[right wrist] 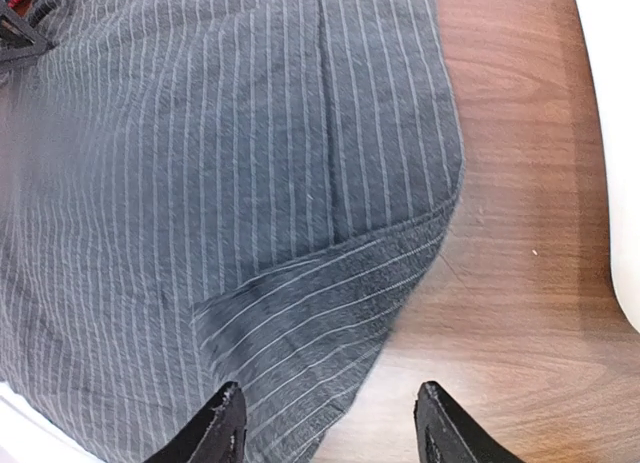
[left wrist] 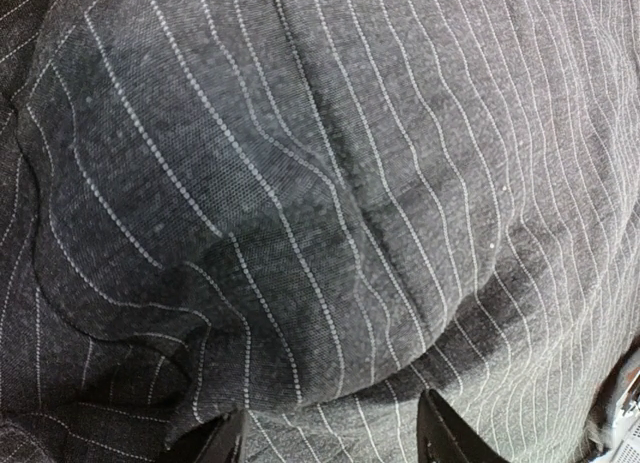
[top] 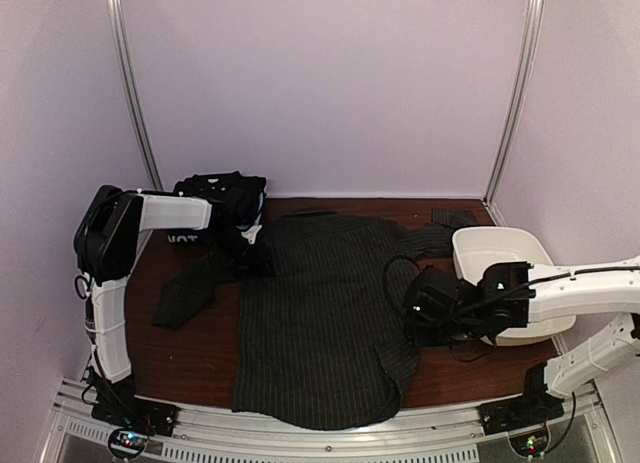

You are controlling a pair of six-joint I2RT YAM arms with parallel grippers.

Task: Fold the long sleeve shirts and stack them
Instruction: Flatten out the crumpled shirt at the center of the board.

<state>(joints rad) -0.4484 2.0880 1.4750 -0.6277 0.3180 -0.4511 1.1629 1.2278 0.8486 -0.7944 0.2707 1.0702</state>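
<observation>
One long sleeve shirt [top: 315,313], charcoal with pale pinstripes, lies spread flat across the brown table [top: 190,353], its left sleeve [top: 190,288] trailing out to the left. My left gripper [top: 245,241] hangs over the shirt's left shoulder. In the left wrist view the left gripper [left wrist: 330,435] is open, with rumpled pinstripe cloth [left wrist: 300,183] filling the frame just below its fingers. My right gripper [top: 415,318] is at the shirt's right edge. It stands open [right wrist: 330,423] above a turned-over flap of the hem [right wrist: 320,303], one finger over cloth and the other over bare wood.
A white plastic tub [top: 500,258] sits at the right of the table, close behind my right arm, and its rim [right wrist: 615,133] shows in the right wrist view. A black bundle of cloth [top: 225,188] lies at the back left. A small dark piece [top: 452,215] lies at the back right.
</observation>
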